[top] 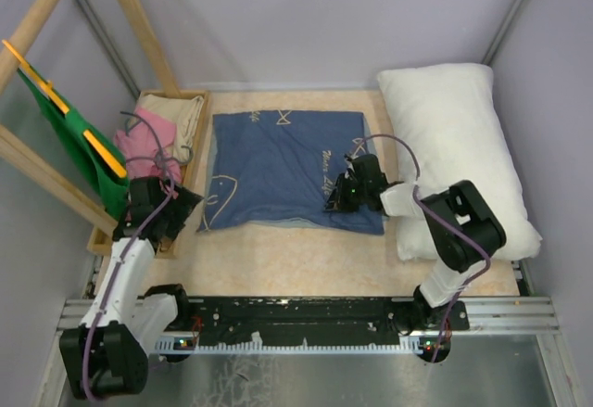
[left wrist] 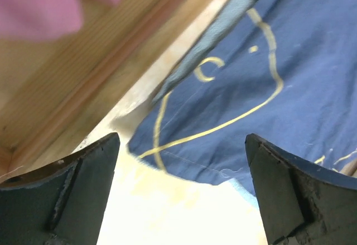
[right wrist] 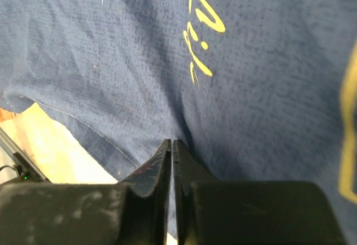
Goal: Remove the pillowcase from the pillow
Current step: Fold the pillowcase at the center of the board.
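Note:
The navy pillowcase [top: 278,171] with yellow fish outlines lies flat on the table. The white pillow [top: 454,147] lies bare to its right, apart from it. My right gripper [top: 334,198] is over the pillowcase's near right part. In the right wrist view it [right wrist: 172,142] is shut, tips pinching a crease of the blue fabric [right wrist: 111,44]. My left gripper [top: 181,210] is open at the pillowcase's near left corner. In the left wrist view it [left wrist: 181,195] is empty above bare table, just short of the corner [left wrist: 268,61].
A wooden tray [top: 199,96] at the left holds a pink cloth [top: 148,138] and a beige cloth. Its rim [left wrist: 83,83] is close to my left gripper. A green cloth [top: 65,138] hangs on a wooden frame [top: 139,18] at far left.

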Robot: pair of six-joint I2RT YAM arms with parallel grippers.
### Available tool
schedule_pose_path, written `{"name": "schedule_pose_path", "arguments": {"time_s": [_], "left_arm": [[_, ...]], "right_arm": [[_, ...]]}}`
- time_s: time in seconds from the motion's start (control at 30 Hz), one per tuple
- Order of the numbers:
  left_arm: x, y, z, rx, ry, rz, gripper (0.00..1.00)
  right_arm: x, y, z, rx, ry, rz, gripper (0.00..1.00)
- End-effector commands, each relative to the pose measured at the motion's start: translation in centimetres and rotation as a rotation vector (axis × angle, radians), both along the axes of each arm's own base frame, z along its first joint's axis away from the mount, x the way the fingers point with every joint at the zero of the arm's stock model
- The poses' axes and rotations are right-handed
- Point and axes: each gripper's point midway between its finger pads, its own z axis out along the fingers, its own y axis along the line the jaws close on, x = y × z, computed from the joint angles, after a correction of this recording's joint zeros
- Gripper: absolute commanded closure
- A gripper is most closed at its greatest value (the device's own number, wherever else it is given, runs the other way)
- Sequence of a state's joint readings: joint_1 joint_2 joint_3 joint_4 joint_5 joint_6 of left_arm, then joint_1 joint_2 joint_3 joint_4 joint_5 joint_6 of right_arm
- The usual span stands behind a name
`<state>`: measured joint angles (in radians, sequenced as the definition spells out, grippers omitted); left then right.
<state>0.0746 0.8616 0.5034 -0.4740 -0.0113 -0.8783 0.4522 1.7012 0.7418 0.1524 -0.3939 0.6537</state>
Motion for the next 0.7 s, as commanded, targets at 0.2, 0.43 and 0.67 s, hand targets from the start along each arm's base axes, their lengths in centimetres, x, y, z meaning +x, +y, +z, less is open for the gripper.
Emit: {"name": "schedule_pose_path", "arguments": {"time_s": [0.2, 0.43, 0.67], "left_arm": [[15.5, -6.5, 11.4, 0.387, -0.248, -0.459, 0.53], [23.8, -10.5, 5.8, 0.348, -0.229, -0.539, 1.0], [23.8, -9.9, -2.8, 0.336, -0.058, -0.518, 1.0]], "right_arm": [[11.9, -2.7, 14.6, -0.043, -0.376, -0.179, 0.84], [19.0, -4.0, 10.0, -0.108, -0.28, -0.252, 1.0], [19.4, -8.1, 3.8, -0.124, -0.154, -0.339, 1.0]]}}
